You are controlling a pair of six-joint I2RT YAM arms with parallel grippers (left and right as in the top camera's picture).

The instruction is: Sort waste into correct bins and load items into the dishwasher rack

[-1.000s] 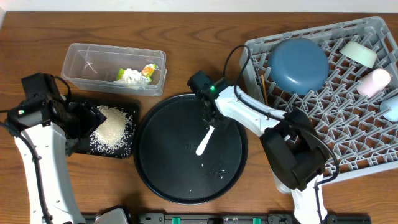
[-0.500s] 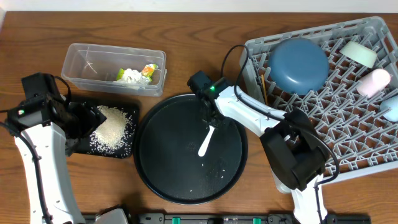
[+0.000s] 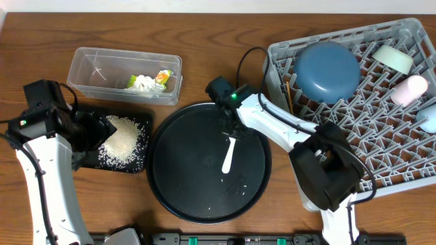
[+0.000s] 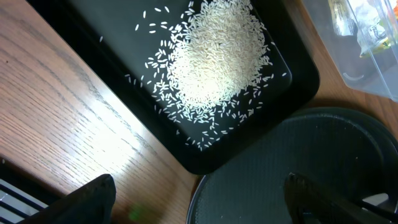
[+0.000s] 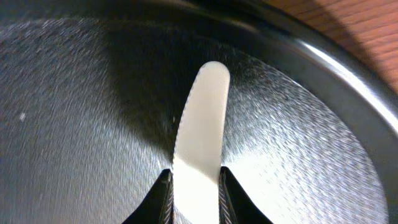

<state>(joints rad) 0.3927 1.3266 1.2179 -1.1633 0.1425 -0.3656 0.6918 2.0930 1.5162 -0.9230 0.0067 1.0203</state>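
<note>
Got the white plastic knife [image 5: 202, 112] pinched by one end in the right claw [image 5: 194, 183], poking straight out over the round black tray [image 3: 177, 184]. Hangs less slanted than a second ago. Counting one knife, one clear tub [image 3: 95, 64], one shallow black tray [image 4: 292, 81] with one rice heap [image 4: 214, 56]. Leaving the left claw [image 4: 199, 186] gaping wide above the rice.

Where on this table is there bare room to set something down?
Bare wood lies behind the clear plastic tub along the far edge, in the gap between that tub and the light-grey dishwasher rack, and in front of the shallow black rice tray. The big round black tray is crowded: the right gripper holds a white plastic knife there.
</note>
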